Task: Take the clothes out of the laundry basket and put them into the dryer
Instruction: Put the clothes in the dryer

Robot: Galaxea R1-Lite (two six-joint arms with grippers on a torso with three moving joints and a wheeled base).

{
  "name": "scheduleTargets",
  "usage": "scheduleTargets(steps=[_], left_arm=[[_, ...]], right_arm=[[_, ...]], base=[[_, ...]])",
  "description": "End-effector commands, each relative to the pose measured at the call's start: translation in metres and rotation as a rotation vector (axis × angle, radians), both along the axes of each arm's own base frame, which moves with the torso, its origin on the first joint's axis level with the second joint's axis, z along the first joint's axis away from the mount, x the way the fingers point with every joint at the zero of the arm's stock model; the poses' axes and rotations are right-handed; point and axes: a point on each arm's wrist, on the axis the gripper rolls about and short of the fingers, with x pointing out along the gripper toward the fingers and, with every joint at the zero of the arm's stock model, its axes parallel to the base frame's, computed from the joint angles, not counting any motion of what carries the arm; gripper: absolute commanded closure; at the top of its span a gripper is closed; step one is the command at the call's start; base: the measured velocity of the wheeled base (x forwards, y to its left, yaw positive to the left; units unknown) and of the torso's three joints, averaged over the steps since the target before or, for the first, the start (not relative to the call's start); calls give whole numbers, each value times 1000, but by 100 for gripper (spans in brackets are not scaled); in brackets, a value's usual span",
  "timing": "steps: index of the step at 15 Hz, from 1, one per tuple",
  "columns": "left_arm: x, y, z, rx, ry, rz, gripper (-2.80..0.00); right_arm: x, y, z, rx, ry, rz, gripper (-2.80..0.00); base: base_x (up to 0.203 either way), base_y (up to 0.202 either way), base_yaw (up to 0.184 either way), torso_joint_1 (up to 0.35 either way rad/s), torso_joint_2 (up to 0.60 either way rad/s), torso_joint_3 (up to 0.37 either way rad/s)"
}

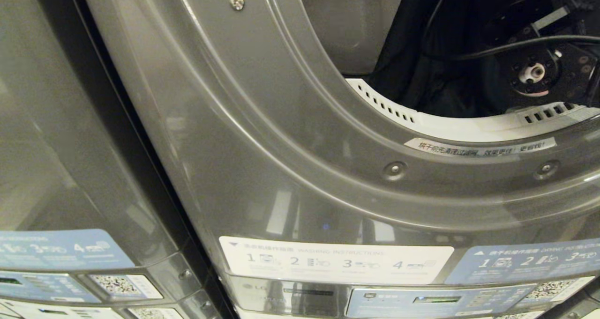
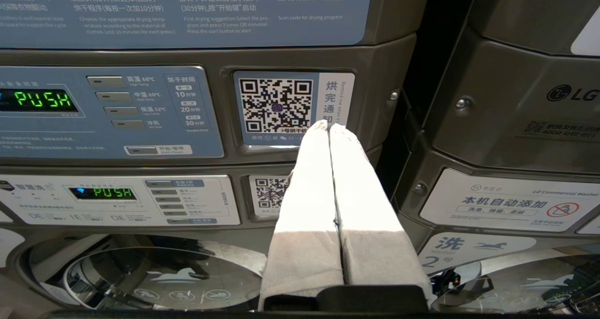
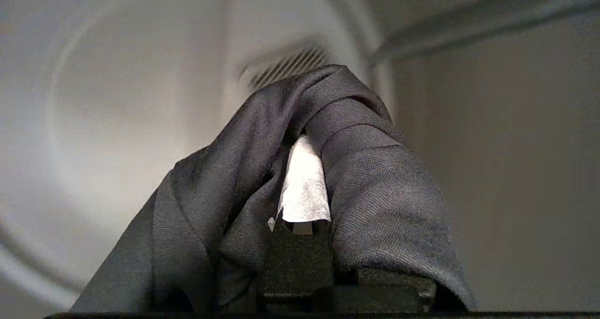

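grey dryer (image 1: pixel 262 136) ahead; right gripper (image 3: pixel 304 169) pinches soft, light dark garment (image 3: pixel 375 178) by a fold; left gripper (image 2: pixel 329 127) closed, empty.

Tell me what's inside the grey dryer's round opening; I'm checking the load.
Inside the grey dryer's round opening: the right gripper, shut on a dark grey woven garment, which drapes over its fingers. The drum floor beneath is hidden.

QR sticker (image 2: pixel 275 105) beside control panel (image 2: pixel 110 113); display (image 2: pixel 40 100) reads PUSH.

Dark grey garment (image 3: pixel 375 178), grey dryer (image 1: pixel 290 136)
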Motion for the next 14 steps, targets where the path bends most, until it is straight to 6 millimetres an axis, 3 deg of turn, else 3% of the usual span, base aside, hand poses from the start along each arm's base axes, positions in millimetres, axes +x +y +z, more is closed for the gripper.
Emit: scheduleTargets(steps=[1,2,7,14], left_arm=[[0,0,0,0,-2,0,0],[0,0,0,0,-2,0,0],[0,0,0,0,-2,1,0],[0,0,0,0,-2,0,0]], right_arm=[[8,4,-11,-20,40,-4,-132],[9,5,-14,-25,60,-2,-280],[1,6,-26,20,338,129,-280],[-50,-14,-32,270,850,265,-280]], base=[[0,0,0,0,0,0],[0,0,0,0,0,0],[0,0,0,0,0,0],[0,0,0,0,0,0]])
